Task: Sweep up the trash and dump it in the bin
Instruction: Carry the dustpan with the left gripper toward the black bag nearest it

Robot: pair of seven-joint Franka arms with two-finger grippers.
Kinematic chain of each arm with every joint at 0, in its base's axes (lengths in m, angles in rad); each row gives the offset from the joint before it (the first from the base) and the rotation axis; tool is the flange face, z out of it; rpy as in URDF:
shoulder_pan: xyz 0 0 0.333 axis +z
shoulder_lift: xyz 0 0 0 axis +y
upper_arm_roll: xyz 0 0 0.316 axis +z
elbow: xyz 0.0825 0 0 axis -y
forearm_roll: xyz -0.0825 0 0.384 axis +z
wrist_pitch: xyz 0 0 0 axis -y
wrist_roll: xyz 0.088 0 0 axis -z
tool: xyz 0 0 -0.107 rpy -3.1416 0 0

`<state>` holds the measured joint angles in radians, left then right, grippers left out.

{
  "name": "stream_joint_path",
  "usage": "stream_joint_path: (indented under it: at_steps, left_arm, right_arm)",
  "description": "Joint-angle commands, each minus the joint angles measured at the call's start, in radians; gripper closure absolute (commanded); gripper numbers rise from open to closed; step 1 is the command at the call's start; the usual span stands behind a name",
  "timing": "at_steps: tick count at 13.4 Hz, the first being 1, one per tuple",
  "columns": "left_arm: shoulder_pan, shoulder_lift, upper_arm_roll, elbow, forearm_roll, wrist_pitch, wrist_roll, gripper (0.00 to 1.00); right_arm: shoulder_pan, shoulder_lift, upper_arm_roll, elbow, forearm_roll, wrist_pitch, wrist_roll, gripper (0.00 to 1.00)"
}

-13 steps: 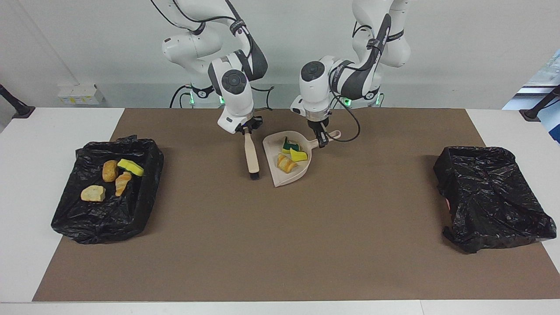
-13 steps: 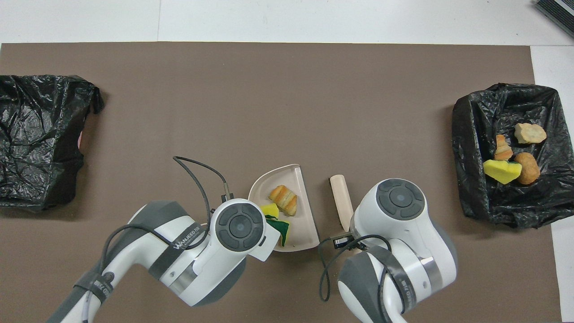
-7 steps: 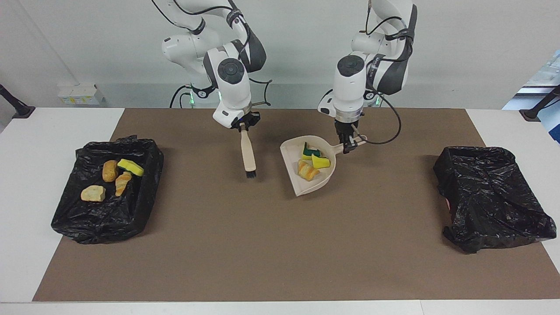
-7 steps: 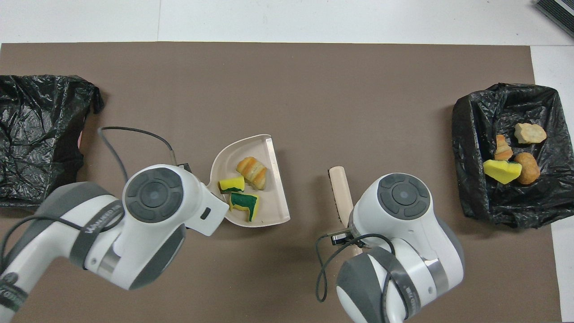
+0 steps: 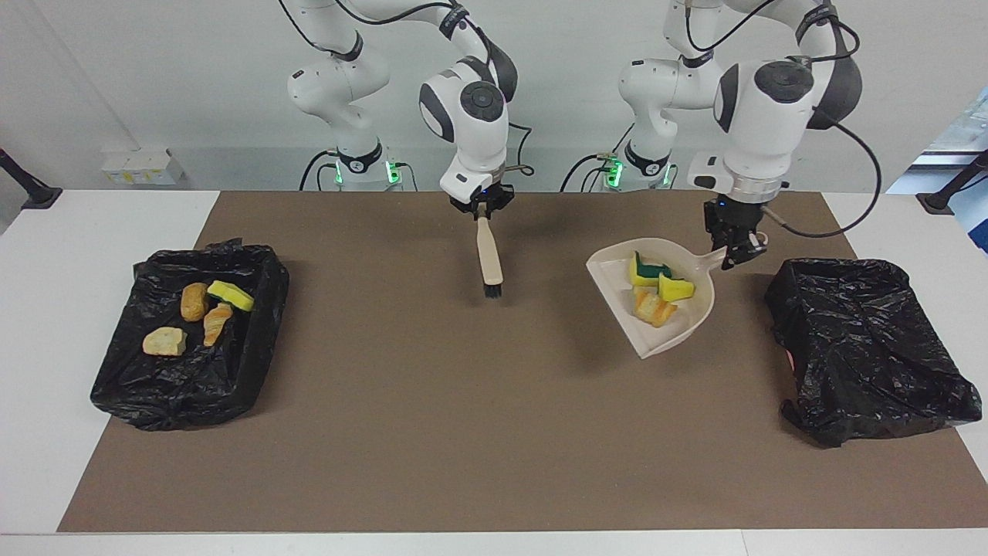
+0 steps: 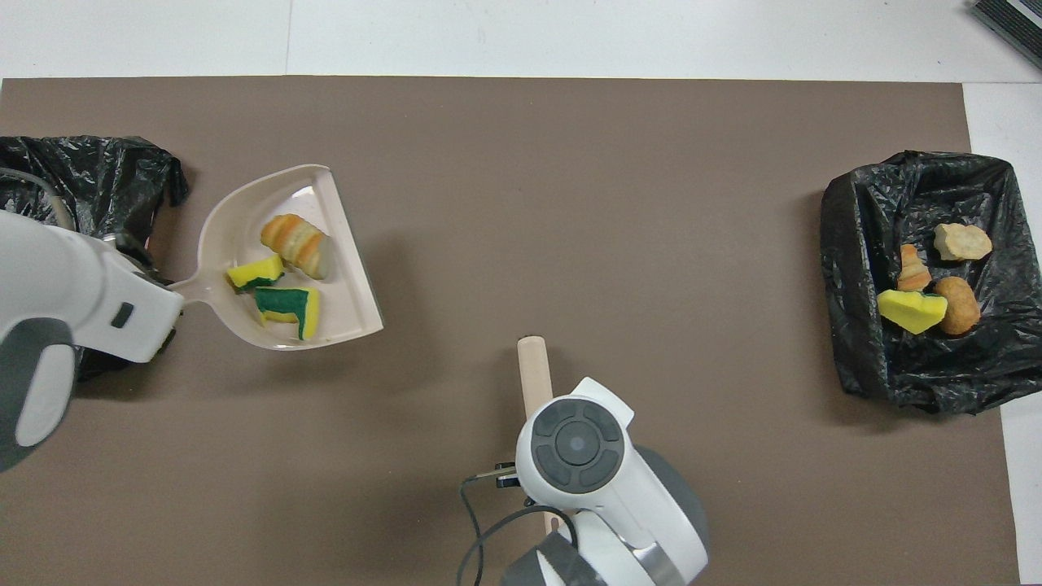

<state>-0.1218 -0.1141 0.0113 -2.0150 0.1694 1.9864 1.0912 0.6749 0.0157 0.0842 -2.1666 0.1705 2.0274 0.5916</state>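
The left end effector [image 5: 735, 259] is clamped on the handle of the beige plastic dustpan [image 5: 679, 324], carried in the air over the brown mat [image 5: 494, 432] just beside the black-lined bin at the left arm's end of the counter [image 5: 813, 213]. Three pieces of trash ride in the pan: a yellow sponge chunk with a green side [image 5: 647, 269], a second yellow sponge chunk [image 5: 675, 288] and an orange-brown bread-like lump [image 5: 654, 307]. The pan tilts with its open lip lower than its handle, and the pieces lie near the middle.

The right end effector [image 5: 482, 214] is closed on the top of the beige long-handled brush with black bristles [image 5: 489, 262], which hangs bristles down, clear of the mat, over the middle of the counter. This arm is moving sideways.

Four more trash pieces already lie in the black-lined bin at the right arm's end of the counter [image 5: 255, 340]: a yellow sponge piece [image 5: 230, 294], two brown bread-like lumps [image 5: 194, 301] [image 5: 216, 323] and a pale tan lump [image 5: 164, 341].

Judgement: the step in hand is carrying the load to the bin beside it, which appears empty. To do it well, the pan should not tip further until its lip is over the bin's opening. The bread-like lump looks rounded and may roll early. The bin's liner is crumpled and partly folded over, so the lip should clear the liner's edge before the tip. The dump is not yet done.
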Motion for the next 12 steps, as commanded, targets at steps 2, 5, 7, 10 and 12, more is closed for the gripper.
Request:
stream_joint_path:
  at_steps: [2, 5, 7, 10, 12]
  left_arm:
    - [0.160, 0.115, -0.014, 0.194, -0.002, -0.052, 0.178, 1.00]
    - [0.289, 0.197, -0.014, 0.335, -0.001, -0.057, 0.393, 1.00]
    - [0.368, 0.282, -0.014, 0.450, 0.013, -0.070, 0.540, 1.00]
    - [0.432, 0.388, -0.014, 0.603, 0.137, -0.048, 0.696, 1.00]
    - [0.445, 0.444, -0.016, 0.671, 0.249, -0.029, 0.704, 1.00]
  right_arm:
    - [0.092, 0.107, 0.002, 0.024, 0.024, 0.114, 0.126, 1.00]
    - [0.100, 0.116, 0.003, 0.030, 0.014, 0.119, 0.145, 0.01]
    - [0.086, 0.101, 0.000, 0.054, 0.012, 0.081, 0.137, 0.00]
    - [0.049, 0.087, -0.011, 0.160, 0.003, -0.050, 0.125, 0.00]
    - [0.000, 0.072, -0.011, 0.217, 0.001, -0.132, 0.076, 0.00]
